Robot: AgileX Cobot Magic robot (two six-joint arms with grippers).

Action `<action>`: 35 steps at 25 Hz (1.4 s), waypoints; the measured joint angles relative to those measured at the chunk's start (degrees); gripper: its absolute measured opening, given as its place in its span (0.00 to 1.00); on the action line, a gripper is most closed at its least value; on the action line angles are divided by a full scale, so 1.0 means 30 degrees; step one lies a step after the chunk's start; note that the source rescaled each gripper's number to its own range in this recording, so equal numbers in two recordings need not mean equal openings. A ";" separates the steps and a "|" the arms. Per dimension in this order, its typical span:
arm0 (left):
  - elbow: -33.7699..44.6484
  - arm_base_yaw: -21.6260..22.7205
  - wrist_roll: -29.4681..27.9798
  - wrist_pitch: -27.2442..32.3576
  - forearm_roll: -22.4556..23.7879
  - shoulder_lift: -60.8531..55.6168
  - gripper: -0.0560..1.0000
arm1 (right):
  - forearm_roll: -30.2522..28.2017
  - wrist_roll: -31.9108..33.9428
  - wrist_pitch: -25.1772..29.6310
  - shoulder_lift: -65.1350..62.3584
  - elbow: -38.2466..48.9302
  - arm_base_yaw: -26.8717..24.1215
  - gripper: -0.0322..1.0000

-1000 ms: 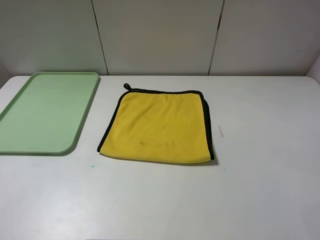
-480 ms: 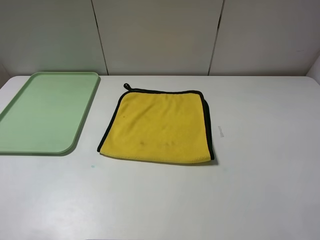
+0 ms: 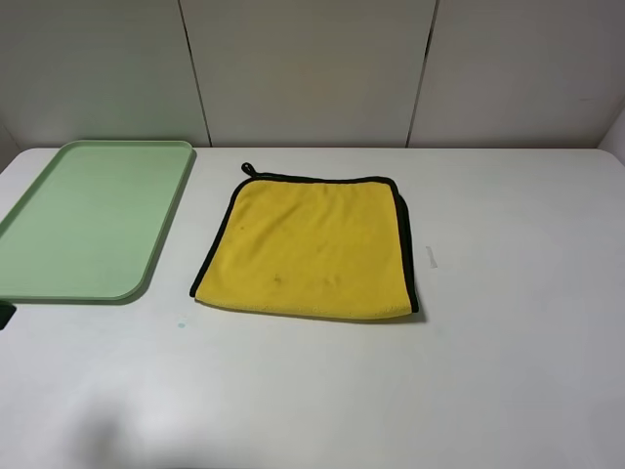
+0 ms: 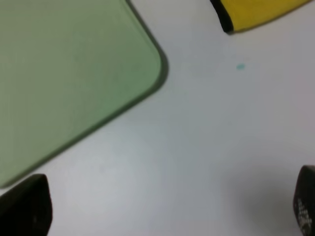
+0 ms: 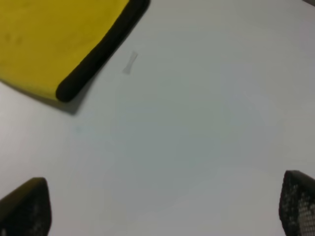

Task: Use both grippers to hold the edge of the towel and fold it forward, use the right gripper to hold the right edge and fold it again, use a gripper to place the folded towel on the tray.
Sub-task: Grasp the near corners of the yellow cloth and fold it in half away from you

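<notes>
Exterior high view is showing the towel point(image 3: 308, 246) lying flat on the white table point(image 3: 508, 371), around the middle and nearer the far edge. Its black-trimmed edge point(image 3: 404, 244) is running along the far, left and right sides, and a small loop point(image 3: 248, 169) is sticking out at its far-left corner. The tray point(image 3: 93, 220) is sitting at the table's far-left corner, near the towel but not touching it. A tiny teal speck point(image 3: 181, 323) is lying on the table by the tray's near-right corner. The left gripper point(image 4: 165, 206) is hovering over bare table beside that rounded tray corner, jaws spread wide and holding nothing. The right gripper point(image 5: 161, 209) is hanging near the towel's near-right corner, jaws wide apart and empty.
</notes>
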 joint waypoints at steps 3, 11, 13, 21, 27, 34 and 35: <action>-0.0067 0.0000 0.0378 -0.1151 0.0000 0.1394 0.98 | 0.0173 -0.2201 -0.0145 0.0742 -0.0021 0.0051 1.00; -0.0103 0.0000 0.0513 -0.1994 -0.0798 0.3228 0.95 | -0.0027 -0.8506 -0.0610 0.3373 -0.0021 0.1390 1.00; -0.0103 0.0000 0.0577 -0.2425 -0.0819 0.3228 0.95 | -0.0012 -0.9475 -0.0916 0.4355 -0.0021 0.1559 1.00; -0.0103 -0.0088 0.2092 -0.4281 -0.1503 0.3913 0.95 | 0.0025 -1.0703 -0.3932 0.7500 -0.0021 0.3822 1.00; -0.0323 -0.0088 0.4899 -0.5190 -0.3393 0.5148 0.95 | -0.0034 -1.0803 -0.5602 0.8996 -0.0021 0.5512 1.00; -0.2012 -0.0088 0.9365 -0.5291 -0.6333 0.7700 0.95 | -0.0125 -1.0906 -0.6635 1.0756 -0.0021 0.6318 1.00; -0.2315 -0.0088 1.0047 -0.5371 -0.6559 0.8197 0.95 | -0.0165 -1.0906 -0.6958 1.0971 -0.0021 0.6318 1.00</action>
